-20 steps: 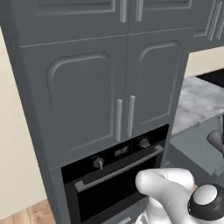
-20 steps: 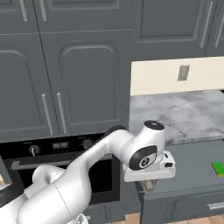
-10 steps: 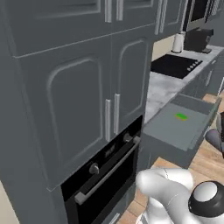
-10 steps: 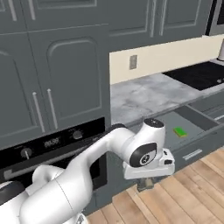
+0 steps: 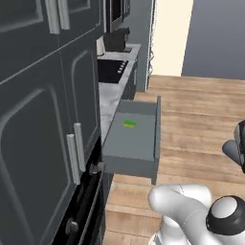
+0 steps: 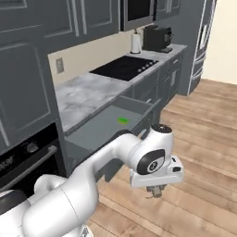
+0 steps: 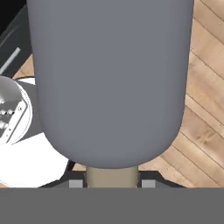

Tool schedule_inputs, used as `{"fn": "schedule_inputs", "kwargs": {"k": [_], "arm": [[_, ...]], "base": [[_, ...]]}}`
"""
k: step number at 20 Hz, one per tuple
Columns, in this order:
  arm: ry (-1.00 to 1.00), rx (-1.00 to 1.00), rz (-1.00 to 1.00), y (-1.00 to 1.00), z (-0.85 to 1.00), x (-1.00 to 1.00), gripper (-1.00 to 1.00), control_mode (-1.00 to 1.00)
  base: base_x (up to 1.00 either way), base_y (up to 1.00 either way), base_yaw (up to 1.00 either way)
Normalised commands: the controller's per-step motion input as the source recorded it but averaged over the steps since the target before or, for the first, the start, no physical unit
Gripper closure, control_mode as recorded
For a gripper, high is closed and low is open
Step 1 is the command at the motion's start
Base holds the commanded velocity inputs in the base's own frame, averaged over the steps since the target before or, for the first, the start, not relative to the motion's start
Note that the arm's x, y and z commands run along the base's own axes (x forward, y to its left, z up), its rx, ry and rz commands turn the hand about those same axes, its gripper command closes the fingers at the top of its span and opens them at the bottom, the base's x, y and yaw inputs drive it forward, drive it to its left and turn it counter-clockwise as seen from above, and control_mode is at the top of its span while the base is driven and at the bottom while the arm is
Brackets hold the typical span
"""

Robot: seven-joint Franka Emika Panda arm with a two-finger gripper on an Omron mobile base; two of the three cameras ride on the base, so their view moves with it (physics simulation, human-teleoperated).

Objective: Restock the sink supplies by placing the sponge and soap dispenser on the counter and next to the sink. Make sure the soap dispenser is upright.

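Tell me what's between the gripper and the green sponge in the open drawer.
In the right base view, the drawer front wall and bare wood floor separate the gripper from the sponge.

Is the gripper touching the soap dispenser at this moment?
Touching. In the hand view the soap dispenser stands right before the camera, its beige neck clamped between the fingertips of the gripper; no gap shows on either side.
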Motion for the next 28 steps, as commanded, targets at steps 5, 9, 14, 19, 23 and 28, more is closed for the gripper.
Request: {"fn": "schedule_inputs", "kwargs": {"k": [5, 9, 14, 19, 23, 28], "arm": [[0.00, 0.00, 0.00, 0.00, 0.00, 0.00, 1.00, 1.00], [0.00, 0.00, 0.00, 0.00, 0.00, 0.00, 1.00, 1.00], [0.00, 0.00, 0.00, 0.00, 0.00, 0.00, 1.00, 1.00], [0.00, 0.00, 0.00, 0.00, 0.00, 0.00, 1.00, 1.00], [0.00, 0.00, 0.00, 0.00, 0.00, 0.00, 1.00, 1.00], [0.00, 0.00, 0.00, 0.00, 0.00, 0.00, 1.00, 1.00]], "base": [[0.16, -0.08, -0.67], [0.37, -0.50, -0.50], [0.45, -0.42, -0.39], [0.53, -0.49, -0.30], [0.55, -0.52, -0.30], [0.64, -0.48, -0.34]]}}
